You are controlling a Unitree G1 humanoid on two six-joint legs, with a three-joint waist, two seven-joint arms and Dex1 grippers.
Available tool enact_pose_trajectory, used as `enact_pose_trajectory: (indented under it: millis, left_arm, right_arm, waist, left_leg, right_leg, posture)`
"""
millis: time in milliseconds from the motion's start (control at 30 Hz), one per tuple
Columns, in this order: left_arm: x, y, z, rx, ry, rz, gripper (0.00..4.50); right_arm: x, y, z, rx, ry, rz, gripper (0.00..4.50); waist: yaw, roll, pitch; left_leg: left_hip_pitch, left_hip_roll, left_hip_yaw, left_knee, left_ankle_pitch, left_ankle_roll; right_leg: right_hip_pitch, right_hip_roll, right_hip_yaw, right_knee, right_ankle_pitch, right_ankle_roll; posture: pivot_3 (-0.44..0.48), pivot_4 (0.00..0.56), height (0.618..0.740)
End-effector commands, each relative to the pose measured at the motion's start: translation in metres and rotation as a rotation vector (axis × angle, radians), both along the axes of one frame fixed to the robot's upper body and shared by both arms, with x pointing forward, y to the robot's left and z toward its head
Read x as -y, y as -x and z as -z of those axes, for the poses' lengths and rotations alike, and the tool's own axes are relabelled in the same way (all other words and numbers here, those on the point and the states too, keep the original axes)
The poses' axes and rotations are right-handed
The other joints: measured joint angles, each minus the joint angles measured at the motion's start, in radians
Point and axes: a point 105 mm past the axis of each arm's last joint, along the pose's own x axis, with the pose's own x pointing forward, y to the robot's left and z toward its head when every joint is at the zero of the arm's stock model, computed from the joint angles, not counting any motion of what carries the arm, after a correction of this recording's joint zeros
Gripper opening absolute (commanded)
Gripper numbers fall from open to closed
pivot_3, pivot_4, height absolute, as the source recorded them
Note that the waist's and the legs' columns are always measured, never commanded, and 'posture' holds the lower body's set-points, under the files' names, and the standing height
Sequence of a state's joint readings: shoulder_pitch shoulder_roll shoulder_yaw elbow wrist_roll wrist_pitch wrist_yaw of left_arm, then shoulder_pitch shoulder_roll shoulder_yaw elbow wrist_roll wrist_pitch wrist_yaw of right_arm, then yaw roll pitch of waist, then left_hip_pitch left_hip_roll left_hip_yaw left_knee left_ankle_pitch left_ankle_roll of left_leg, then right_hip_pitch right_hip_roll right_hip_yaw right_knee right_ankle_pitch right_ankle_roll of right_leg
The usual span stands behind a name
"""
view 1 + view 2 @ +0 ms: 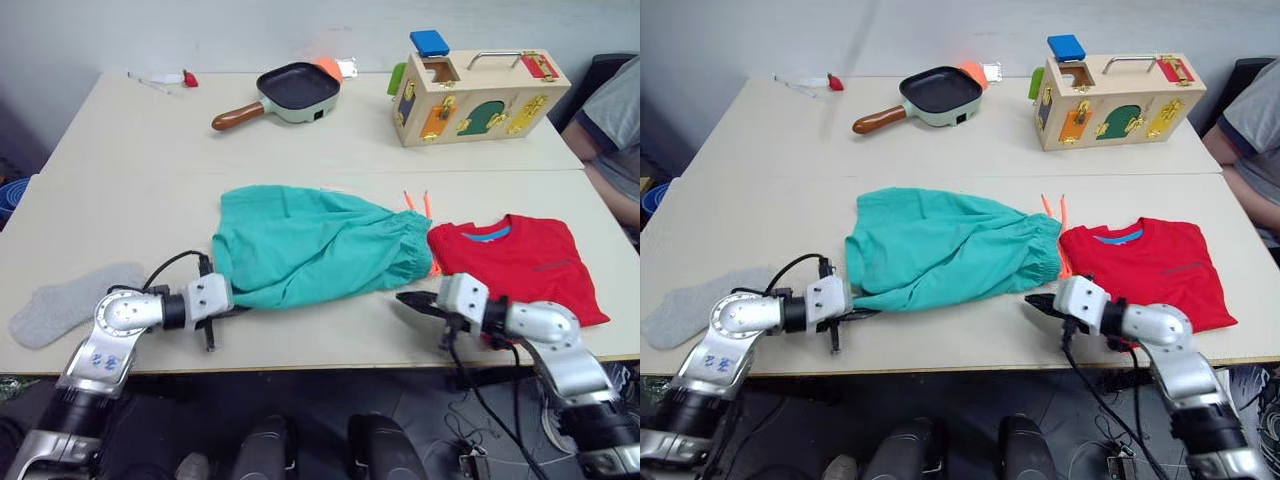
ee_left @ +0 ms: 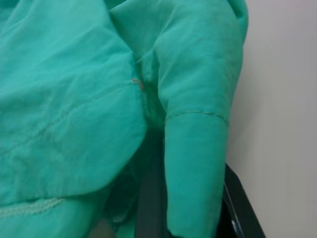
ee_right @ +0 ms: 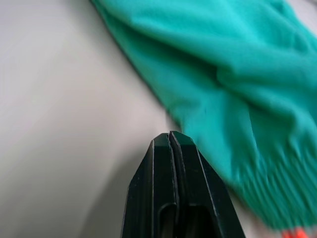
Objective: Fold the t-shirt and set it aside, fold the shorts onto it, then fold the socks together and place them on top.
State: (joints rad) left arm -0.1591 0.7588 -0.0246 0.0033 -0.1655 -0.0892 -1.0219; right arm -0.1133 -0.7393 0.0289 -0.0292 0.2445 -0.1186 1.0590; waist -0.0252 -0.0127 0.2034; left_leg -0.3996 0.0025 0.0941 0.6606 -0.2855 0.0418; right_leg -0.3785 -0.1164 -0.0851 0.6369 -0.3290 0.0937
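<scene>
Left eye view: shorts [image 1: 315,245] lying just left of the folded t-shirt [image 1: 520,262], left gripper [image 1: 228,309] pinching their leg hem, right gripper [image 1: 412,299] closed empty beside the waistband, which it should grasp before both lift evenly.

Before me stand two pale beige tables [image 1: 120,200] pushed together, a seam running between them. Behind them rises a plain light grey wall [image 1: 250,30]. The floor [image 1: 420,410] below the near edge is dark. Light is even.
</scene>
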Motion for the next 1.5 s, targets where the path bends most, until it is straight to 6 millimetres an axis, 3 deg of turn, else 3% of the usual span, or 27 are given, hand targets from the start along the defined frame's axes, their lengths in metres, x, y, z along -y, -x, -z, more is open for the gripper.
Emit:
enact_pose_trajectory:
  millis: [33, 233, 333, 500, 600, 633, 667, 767, 833, 1000, 1100, 1267, 1433, 1500]
  left_arm:
    - [0.006, 0.020, -0.008, -0.016, 0.046, 0.039, 0.02]
    - [0.012, 0.051, -0.009, -0.117, 0.125, 0.031, 0.02]
    - [0.007, 0.059, -0.011, -0.163, 0.132, 0.030, 0.63]
    - [-0.024, 0.062, -0.016, -0.232, 0.129, -0.031, 2.24]
    - [-0.044, 0.066, -0.029, -0.306, 0.192, -0.060, 3.24]
    - [-0.052, 0.059, -0.040, -0.281, 0.231, -0.099, 3.51]
    - [-0.058, 0.049, -0.050, -0.251, 0.266, -0.141, 3.55]
    - [-0.064, 0.023, -0.063, -0.206, 0.305, -0.221, 3.55]
    - [-0.054, 0.011, -0.063, -0.173, 0.263, -0.193, 3.55]
    - [-0.013, 0.019, -0.059, -0.165, 0.125, 0.040, 3.55]
    - [0.006, 0.021, -0.061, -0.180, 0.164, 0.092, 3.55]
    - [0.014, 0.016, -0.040, -0.184, 0.078, 0.073, 3.55]
    - [0.019, 0.017, -0.036, -0.197, 0.081, 0.070, 3.55]
    - [0.018, 0.017, -0.031, -0.189, 0.044, 0.061, 3.15]
  right_arm:
    - [0.010, 0.017, -0.009, -0.009, 0.004, -0.031, 0.00]
    - [0.021, 0.030, -0.010, -0.046, -0.052, 0.010, 0.00]
    - [0.014, 0.041, -0.014, -0.162, -0.158, -0.019, 0.00]
    - [0.011, 0.054, -0.026, -0.245, -0.208, -0.096, 1.65]
    - [0.012, 0.057, -0.040, -0.293, -0.271, -0.100, 2.75]
    - [0.013, 0.052, -0.048, -0.273, -0.289, -0.095, 3.04]
    - [0.012, 0.045, -0.056, -0.243, -0.306, -0.090, 3.40]
    - [0.003, 0.026, -0.070, -0.174, -0.335, -0.096, 3.40]
    - [-0.009, 0.017, -0.072, -0.147, -0.337, -0.123, 3.40]
    - [-0.026, 0.009, -0.079, -0.115, -0.349, -0.162, 3.40]
    - [-0.029, 0.013, -0.077, -0.120, -0.344, -0.174, 3.40]
    - [-0.032, 0.021, -0.069, -0.128, -0.314, -0.190, 3.40]
    - [-0.035, 0.022, -0.068, -0.123, -0.323, -0.176, 3.40]
    - [-0.036, 0.023, -0.067, -0.123, -0.324, -0.171, 3.45]
  waist:
    - [0.000, 0.000, 0.000]
    - [-0.001, 0.000, 0.000]
    - [0.000, 0.000, 0.000]
    - [0.001, 0.001, 0.001]
    - [0.000, 0.001, 0.001]
    - [0.000, 0.001, 0.001]
    - [0.000, 0.001, 0.001]
    - [0.000, 0.001, 0.001]
    - [0.001, 0.001, 0.001]
    - [0.000, 0.001, 0.001]
    - [0.001, 0.001, 0.001]
    - [0.002, 0.001, 0.001]
    - [0.001, 0.001, 0.001]
    - [0.002, 0.001, 0.001]
  left_leg:
    - [0.001, 0.000, 0.000, 0.000, -0.001, 0.000]
    - [0.005, 0.000, 0.000, -0.004, -0.003, -0.006]
    - [0.008, 0.000, 0.001, -0.009, -0.002, -0.006]
    - [0.010, 0.000, 0.000, -0.012, -0.002, -0.005]
    - [0.009, 0.000, 0.000, -0.013, -0.002, -0.005]
    - [0.009, 0.001, 0.000, -0.013, -0.002, -0.005]
    - [0.009, 0.001, 0.000, -0.013, -0.002, -0.005]
    - [0.008, 0.000, 0.000, -0.013, -0.001, -0.004]
    - [0.009, 0.000, 0.001, -0.013, -0.001, -0.004]
    - [0.007, 0.000, 0.001, -0.014, 0.001, -0.006]
    - [0.005, 0.000, 0.001, -0.014, -0.001, -0.004]
    - [0.002, -0.001, 0.001, -0.012, -0.001, -0.001]
    - [0.001, 0.000, 0.001, -0.011, 0.000, 0.000]
    - [0.002, 0.000, 0.000, -0.010, 0.002, -0.001]
  right_leg:
    - [0.002, 0.000, 0.000, -0.001, 0.000, 0.000]
    - [0.004, 0.000, 0.001, -0.002, 0.000, -0.001]
    - [0.004, 0.000, 0.001, -0.003, -0.001, -0.002]
    - [0.004, 0.000, 0.001, -0.003, -0.002, -0.004]
    - [0.004, 0.000, 0.001, -0.005, -0.002, -0.004]
    - [0.004, 0.000, 0.001, -0.005, -0.002, -0.004]
    - [0.004, 0.000, 0.001, -0.006, -0.002, -0.004]
    - [0.004, 0.000, 0.001, -0.008, -0.002, -0.006]
    - [0.004, 0.000, 0.001, -0.009, -0.001, -0.006]
    - [0.002, 0.000, 0.000, -0.008, 0.000, -0.004]
    - [0.001, 0.001, -0.001, -0.008, 0.000, -0.004]
    - [0.002, 0.001, -0.003, -0.009, 0.001, -0.003]
    - [0.002, 0.001, -0.003, -0.010, 0.002, 0.000]
    - [0.002, 0.001, -0.003, -0.010, 0.002, 0.000]
  posture:
    - [0.000, 0.150, 0.740]
    - [0.000, 0.150, 0.740]
    - [0.000, 0.150, 0.740]
    - [0.000, 0.150, 0.740]
    - [0.000, 0.150, 0.740]
    - [0.000, 0.150, 0.740]
    - [0.000, 0.150, 0.740]
    - [0.000, 0.150, 0.740]
    - [0.000, 0.150, 0.740]
    - [0.000, 0.150, 0.740]
    - [0.000, 0.150, 0.740]
    - [0.000, 0.150, 0.740]
    - [0.000, 0.150, 0.740]
    - [0.000, 0.150, 0.740]
